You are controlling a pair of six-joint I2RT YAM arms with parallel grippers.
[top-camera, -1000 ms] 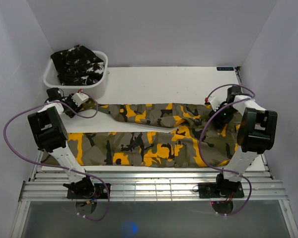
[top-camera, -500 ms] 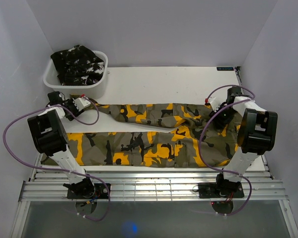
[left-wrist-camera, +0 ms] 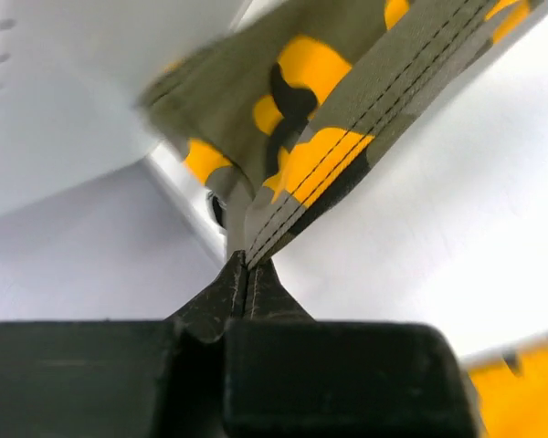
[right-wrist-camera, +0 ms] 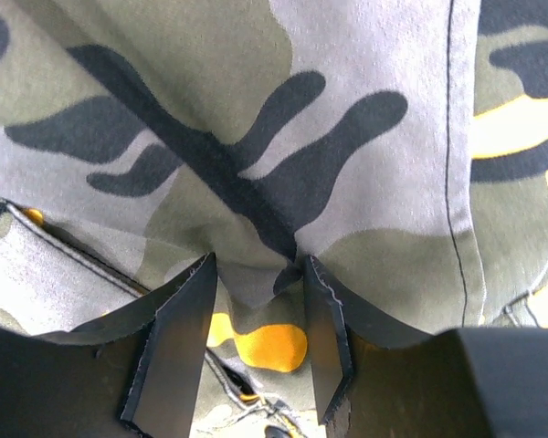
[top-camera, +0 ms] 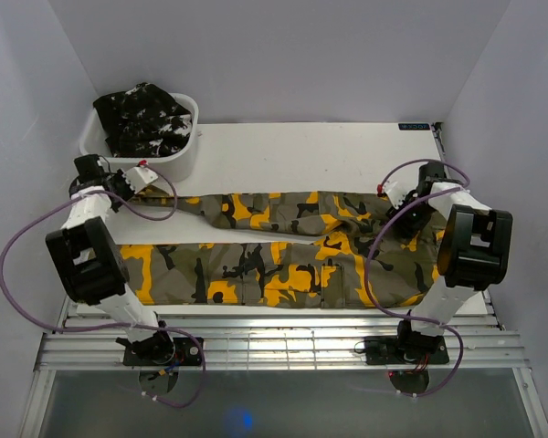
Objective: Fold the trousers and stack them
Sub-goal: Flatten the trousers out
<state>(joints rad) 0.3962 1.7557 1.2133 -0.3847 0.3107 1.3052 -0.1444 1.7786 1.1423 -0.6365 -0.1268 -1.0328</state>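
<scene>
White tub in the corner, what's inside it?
Inside the white tub lies a heap of black trousers with white flecks, bulging above the rim. The heap covers the tub's bottom, so anything under it cannot be seen.

The top camera sits high above and behind the arm bases (top-camera: 155, 349), looking down over the whole bench (top-camera: 329, 155) with the olive trousers (top-camera: 283, 274) spread across it. The left wrist camera looks along the left hand (left-wrist-camera: 247, 262), very close, at the trousers' left end beside the tub (top-camera: 175, 157). The right wrist camera looks past the right hand (right-wrist-camera: 253, 310), almost against the trousers' right end, and both spots also show from the top.
</scene>
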